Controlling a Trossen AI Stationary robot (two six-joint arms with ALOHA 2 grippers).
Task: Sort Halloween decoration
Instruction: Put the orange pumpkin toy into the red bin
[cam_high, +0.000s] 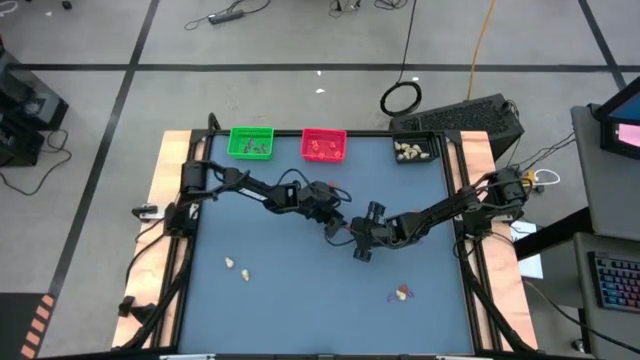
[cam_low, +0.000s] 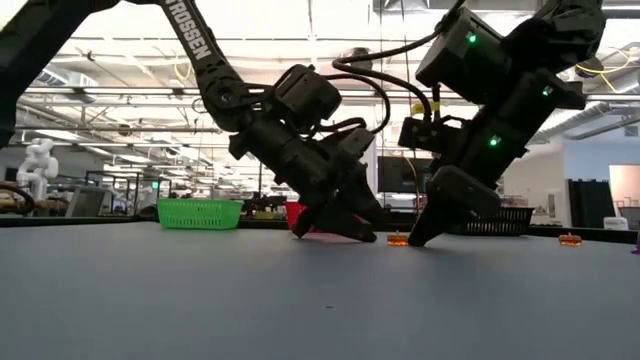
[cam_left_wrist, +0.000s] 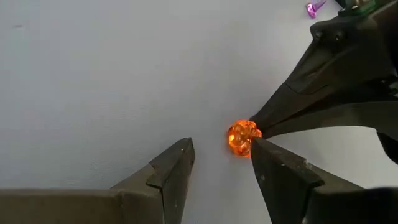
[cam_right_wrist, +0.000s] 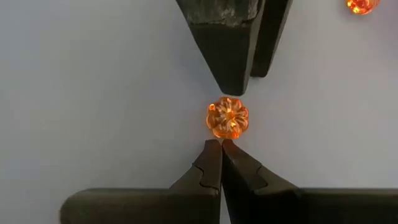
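An orange pumpkin trinket (cam_right_wrist: 227, 117) lies on the blue-grey table near its middle, also seen in the left wrist view (cam_left_wrist: 242, 137) and the low view (cam_low: 398, 239). My left gripper (cam_left_wrist: 221, 148) is open and tilted down, with the pumpkin beside one fingertip. My right gripper (cam_right_wrist: 221, 144) is shut and comes at the pumpkin from the opposite side. In the high view the left gripper (cam_high: 337, 226) and right gripper (cam_high: 360, 247) meet at mid-table. My left gripper has one fingertip (cam_left_wrist: 256, 148) against the pumpkin's side (cam_left_wrist: 247, 144), slanting down from the table's left; its other finger (cam_left_wrist: 180, 155) stands well apart on bare table. My right gripper sets its shut fingertips (cam_right_wrist: 214, 149) against the pumpkin's opposite side (cam_right_wrist: 222, 134), slanting down from the right. The pumpkin rests on the table.
Green tray (cam_high: 250, 143), red tray (cam_high: 323, 145) and black tray (cam_high: 415, 150) line the far edge. Two cream trinkets (cam_high: 237, 268) lie near-left, a cream and purple pair (cam_high: 400, 293) near-right. Another orange trinket (cam_right_wrist: 362, 5) and a purple one (cam_left_wrist: 313, 7) lie close by.
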